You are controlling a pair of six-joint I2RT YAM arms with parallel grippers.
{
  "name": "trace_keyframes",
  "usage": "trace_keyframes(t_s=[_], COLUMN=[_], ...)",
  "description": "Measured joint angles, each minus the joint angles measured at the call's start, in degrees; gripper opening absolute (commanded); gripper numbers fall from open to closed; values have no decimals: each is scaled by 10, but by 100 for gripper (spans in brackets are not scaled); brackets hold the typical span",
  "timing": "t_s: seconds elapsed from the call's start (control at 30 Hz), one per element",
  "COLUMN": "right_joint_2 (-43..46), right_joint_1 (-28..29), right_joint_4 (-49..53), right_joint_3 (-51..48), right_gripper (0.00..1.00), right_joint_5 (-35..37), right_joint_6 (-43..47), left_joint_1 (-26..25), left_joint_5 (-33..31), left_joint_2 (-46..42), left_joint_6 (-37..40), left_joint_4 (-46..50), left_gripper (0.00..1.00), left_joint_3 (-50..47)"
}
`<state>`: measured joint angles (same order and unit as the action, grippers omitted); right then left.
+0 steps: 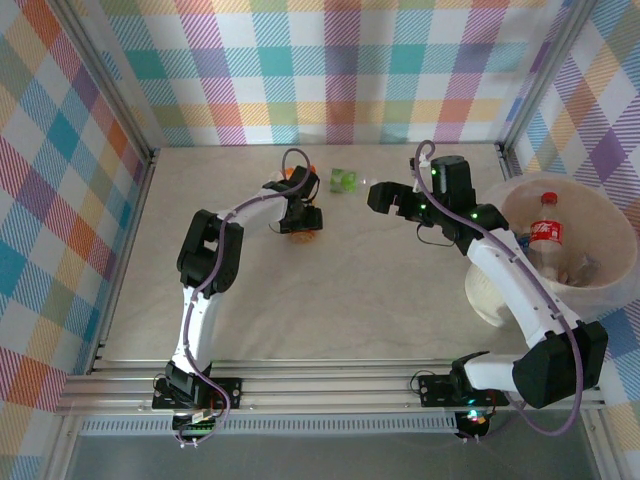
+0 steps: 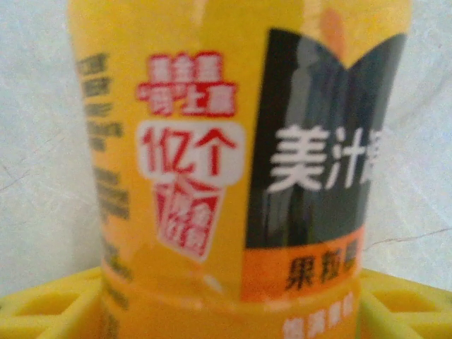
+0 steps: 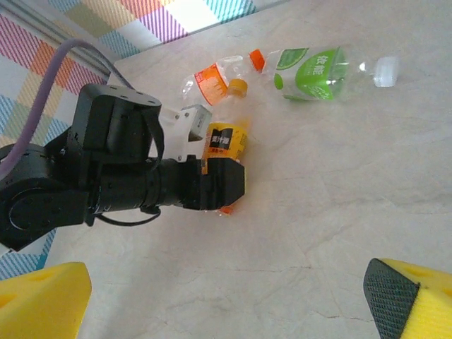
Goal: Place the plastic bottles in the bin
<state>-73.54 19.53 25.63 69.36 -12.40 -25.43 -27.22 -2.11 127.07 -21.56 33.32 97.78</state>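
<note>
A yellow-labelled bottle point(image 2: 212, 176) with a yellow cap sits between my left gripper's yellow fingers point(image 2: 42, 307), which press on its sides. From above, the left gripper point(image 1: 302, 220) is closing on this bottle point(image 1: 300, 236) at the middle back of the table. The right gripper point(image 1: 385, 195) hovers open to its right with nothing between its fingers point(image 3: 42, 300). Behind lie a green-labelled bottle point(image 3: 318, 70) and a clear bottle with an orange label point(image 3: 208, 79). The cream-white bin point(image 1: 610, 290) stands at the right. In it is a red-labelled bottle point(image 1: 546, 228).
Checked walls close the table on three sides. The right arm's forearm point(image 1: 520, 290) crosses in front of the bin's near-left rim. Bare table point(image 1: 340, 290) stretches between the two arms, towards the metal rail at the near edge.
</note>
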Motion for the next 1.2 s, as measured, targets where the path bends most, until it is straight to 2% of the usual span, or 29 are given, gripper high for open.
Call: trace_keyframes(t_s=[0.23, 0.47, 0.67, 0.93, 1.2], right_joint_2=[14, 28, 63, 99, 103], right_joint_1=[0, 0, 0, 0, 0], right_joint_4=[0, -23, -56, -95, -142], right_joint_3=[0, -19, -62, -84, -97], right_gripper=[100, 100, 100, 100, 100], right_joint_5=[15, 14, 19, 2, -73], right_joint_6=[2, -1, -27, -52, -68], left_joint_1=[0, -8, -31, -67, -76], left_joint_5=[11, 26, 56, 139, 245], left_joint_2=[-28, -75, -176, -340, -419], left_joint_6=[-5, -5, -5, -5, -20], left_joint_4=[-21, -27, -70, -188, -309], left_gripper=[46, 43, 43, 43, 43], left_joint_3=[-40, -98, -171, -278, -350])
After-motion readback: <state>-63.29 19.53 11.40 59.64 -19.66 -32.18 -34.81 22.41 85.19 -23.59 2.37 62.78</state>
